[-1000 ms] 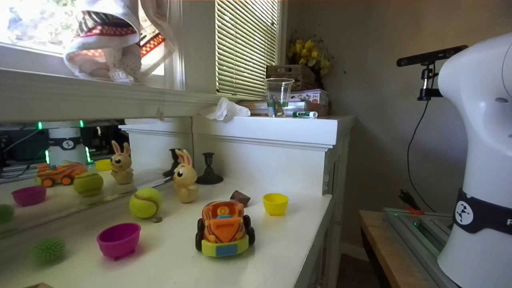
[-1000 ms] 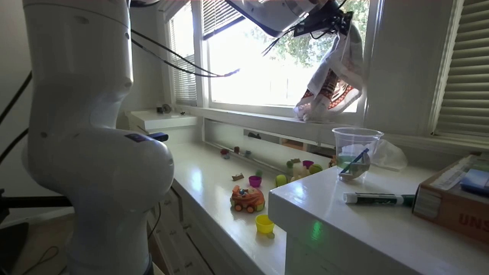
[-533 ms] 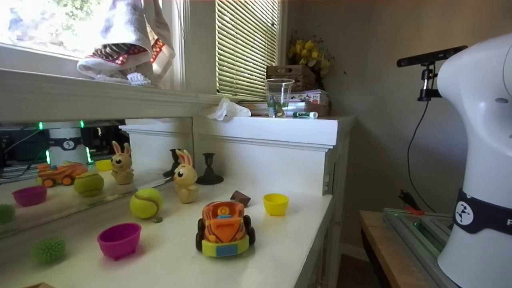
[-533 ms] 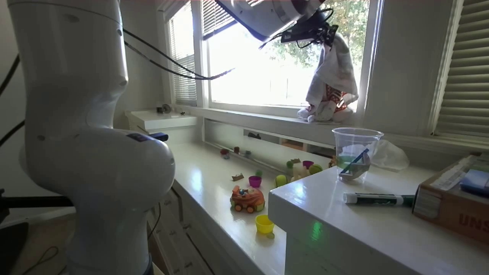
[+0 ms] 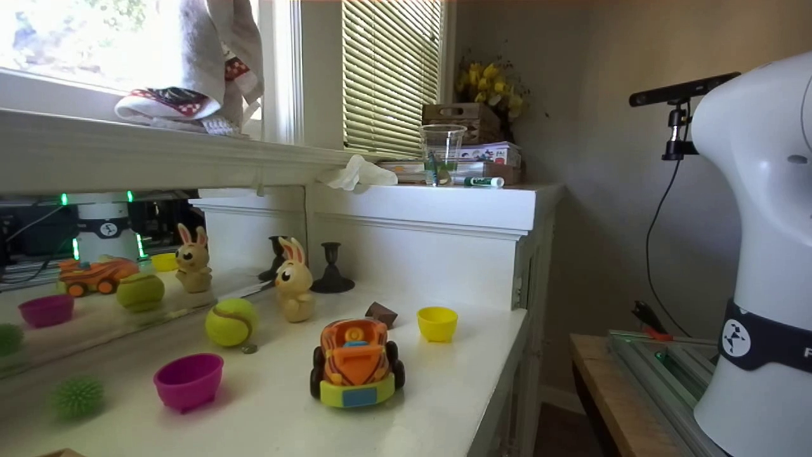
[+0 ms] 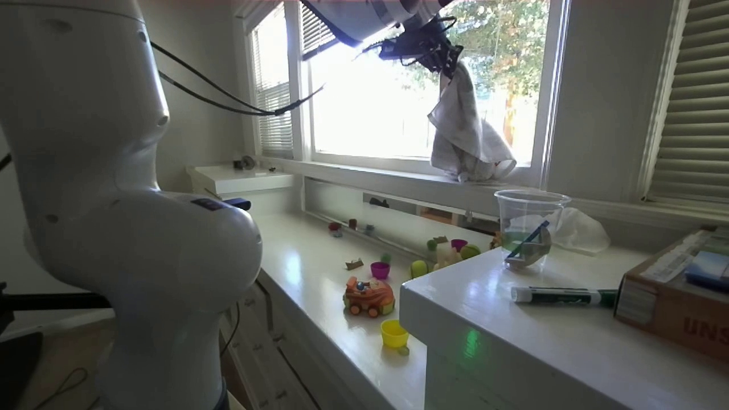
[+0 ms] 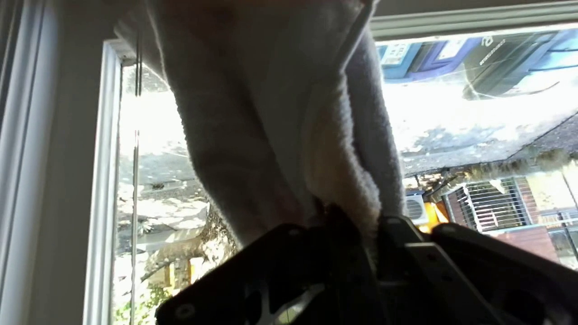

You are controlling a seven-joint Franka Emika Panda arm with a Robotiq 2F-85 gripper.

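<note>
Pincer (image 7: 366, 225) tight on a towel (image 6: 467, 131), a blue stick (image 6: 528, 240) inside the clear plastic cup (image 6: 527, 209)

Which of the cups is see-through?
The clear plastic cup, up on the high ledge by the marker. The pink cup and yellow cup are solid-coloured, lower down, on either side of the toy car.

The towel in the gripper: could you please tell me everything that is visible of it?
The towel is white, soft-looking cloth with fuzzy edges and, lower down, a patterned band of red, white and dark. Pinched at its top by the gripper, it hangs in loose folds before the window; its bunched lower end seems to rest on the windowsill.
</note>
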